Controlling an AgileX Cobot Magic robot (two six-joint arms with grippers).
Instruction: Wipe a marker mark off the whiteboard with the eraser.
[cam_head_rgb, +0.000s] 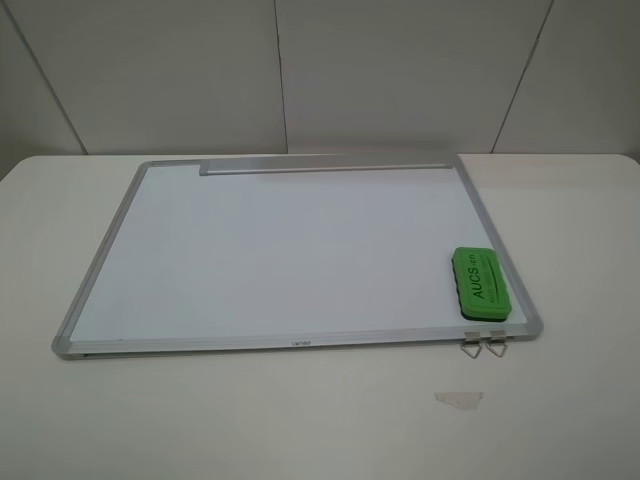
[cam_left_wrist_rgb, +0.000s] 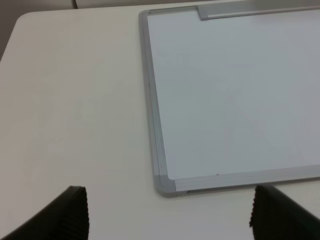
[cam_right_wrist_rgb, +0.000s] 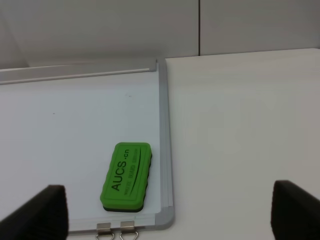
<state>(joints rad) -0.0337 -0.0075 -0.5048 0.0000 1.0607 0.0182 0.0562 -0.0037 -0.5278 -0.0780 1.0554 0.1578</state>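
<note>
The whiteboard (cam_head_rgb: 290, 250) lies flat on the white table, its grey tray strip (cam_head_rgb: 325, 166) along the far edge. The green eraser (cam_head_rgb: 481, 284) rests on the board by its near right corner, "AUCS" lettering up; the right wrist view shows the eraser (cam_right_wrist_rgb: 127, 176) too. No bold marker mark shows on the board, only tiny specks. Neither gripper appears in the exterior high view. My left gripper (cam_left_wrist_rgb: 172, 220) is open, hanging back from the board's near left corner (cam_left_wrist_rgb: 164, 184). My right gripper (cam_right_wrist_rgb: 167, 220) is open, held back from the eraser and holding nothing.
Two small metal clips (cam_head_rgb: 485, 345) stick out from the board's near edge below the eraser. A small pale scrap (cam_head_rgb: 458, 399) lies on the table (cam_head_rgb: 560, 400) in front of them. A panelled wall stands behind the table.
</note>
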